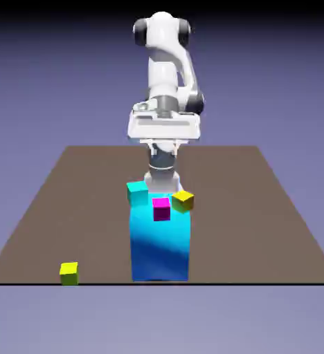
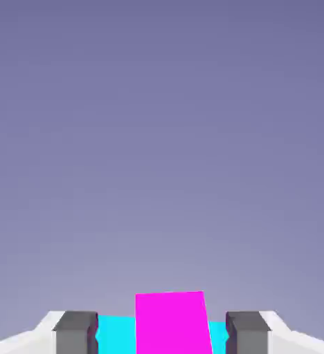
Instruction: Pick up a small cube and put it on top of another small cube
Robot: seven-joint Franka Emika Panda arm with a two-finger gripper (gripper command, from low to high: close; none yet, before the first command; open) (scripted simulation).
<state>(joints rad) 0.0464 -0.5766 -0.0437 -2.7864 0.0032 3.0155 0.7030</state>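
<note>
In the exterior view the small matte lime cube (image 1: 69, 272) sits alone near the table's (image 1: 275, 221) front edge at that view's left, well apart from the small turquoise cube (image 1: 137, 191), the magenta cube (image 1: 161, 208) and the golden cube (image 1: 183, 200) by the tall blue block (image 1: 160, 245). In the hand view the gripper (image 2: 162, 333) has its grey fingers (image 2: 75, 332) spread apart, empty, with magenta and turquoise showing between them.

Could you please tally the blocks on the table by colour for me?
Lime cube: 1
Golden-yellow cube: 1
Magenta cube: 1
Small cyan cube: 1
Tall blue-cyan block: 1
Total: 5
</note>
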